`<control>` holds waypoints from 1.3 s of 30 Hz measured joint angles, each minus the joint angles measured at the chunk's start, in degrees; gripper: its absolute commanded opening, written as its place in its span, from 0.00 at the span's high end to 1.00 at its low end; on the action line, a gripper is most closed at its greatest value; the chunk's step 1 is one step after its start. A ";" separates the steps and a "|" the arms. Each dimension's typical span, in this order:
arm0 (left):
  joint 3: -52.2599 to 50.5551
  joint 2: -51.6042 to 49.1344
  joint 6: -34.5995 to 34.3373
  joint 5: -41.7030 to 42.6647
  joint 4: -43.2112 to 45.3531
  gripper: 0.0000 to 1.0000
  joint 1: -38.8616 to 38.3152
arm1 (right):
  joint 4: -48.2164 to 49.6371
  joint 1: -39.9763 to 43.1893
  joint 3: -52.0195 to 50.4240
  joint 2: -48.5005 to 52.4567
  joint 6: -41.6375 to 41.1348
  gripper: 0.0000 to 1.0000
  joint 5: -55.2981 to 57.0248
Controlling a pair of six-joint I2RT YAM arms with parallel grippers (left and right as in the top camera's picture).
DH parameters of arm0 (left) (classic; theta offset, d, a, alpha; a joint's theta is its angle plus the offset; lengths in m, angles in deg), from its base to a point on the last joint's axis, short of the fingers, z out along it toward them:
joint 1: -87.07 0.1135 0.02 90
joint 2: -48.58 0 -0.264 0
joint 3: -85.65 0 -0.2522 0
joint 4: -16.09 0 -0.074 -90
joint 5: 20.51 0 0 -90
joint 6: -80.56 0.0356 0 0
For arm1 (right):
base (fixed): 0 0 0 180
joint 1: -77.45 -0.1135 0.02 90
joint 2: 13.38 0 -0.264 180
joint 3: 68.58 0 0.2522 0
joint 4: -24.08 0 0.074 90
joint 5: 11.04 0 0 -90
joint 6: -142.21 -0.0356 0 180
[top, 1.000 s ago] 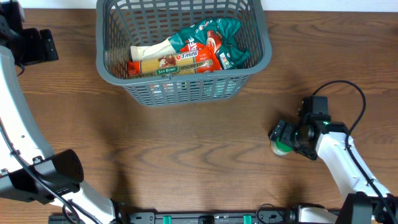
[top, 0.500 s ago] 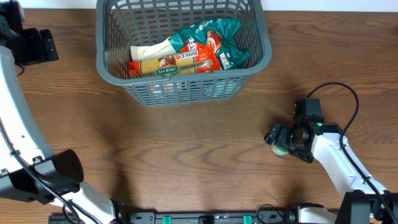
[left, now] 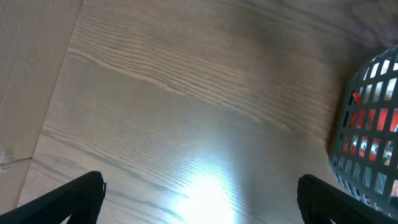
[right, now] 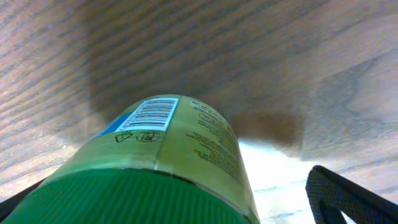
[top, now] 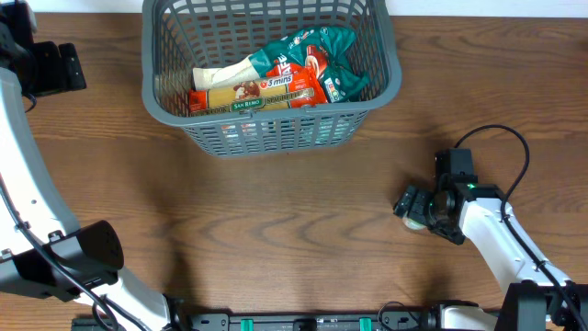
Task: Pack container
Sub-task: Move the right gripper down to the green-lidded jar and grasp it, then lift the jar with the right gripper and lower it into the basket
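The container (top: pixel 266 135), a large dark grey lattice basket, stands at the back centre and holds several pasta and snack packets (top: pixel 276 78). Its wall also shows at the right edge of the left wrist view (left: pixel 368 127). A jar with a green lid and a yellow-green label (right: pixel 180 146) lies on the table at the right (top: pixel 415 222). My right gripper (top: pixel 412 209) is open around the jar, which fills the space between its fingers (right: pixel 180 208), with a gap to the right finger. My left gripper (top: pixel 57 66) is open and empty over bare table (left: pixel 205 211), far left of the container.
The wooden table (top: pixel 276 230) runs from the container to the front edge. The right arm's black cable (top: pixel 514 152) loops above its wrist. The left arm's white link (top: pixel 28 175) runs down the left side.
My right arm has shifted slightly left and closed in on the jar, which now shows less green from overhead. The left arm and the container have not moved.
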 measured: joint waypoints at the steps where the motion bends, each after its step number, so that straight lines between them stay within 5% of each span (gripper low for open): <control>1: 0.00 0.00 0.00 0.00 0.00 0.02 0.00 | -0.15 0.00 0.00 0.00 -0.04 0.01 0.20; 7: 0.00 0.00 0.00 0.00 0.00 0.01 0.00 | -0.33 0.00 0.00 0.00 -0.59 0.05 0.76; 18: 0.00 0.00 0.00 0.00 0.00 0.01 0.00 | -0.33 -0.04 0.00 0.00 -1.11 0.39 1.29; 24: 0.00 0.00 0.00 0.00 0.00 0.02 0.00 | -0.04 -0.04 0.00 0.00 -1.09 0.49 1.60; 26: 0.00 0.00 0.00 0.00 0.00 0.01 0.00 | 0.15 -0.04 0.00 0.00 -1.09 0.59 1.60; 30: 0.00 0.00 0.00 0.00 0.00 0.02 0.00 | 1.44 -0.04 0.00 0.00 -1.09 0.97 1.55; 39: 0.00 0.00 0.00 0.00 0.02 0.01 0.00 | -5.40 -0.04 10.75 0.76 2.32 0.99 1.46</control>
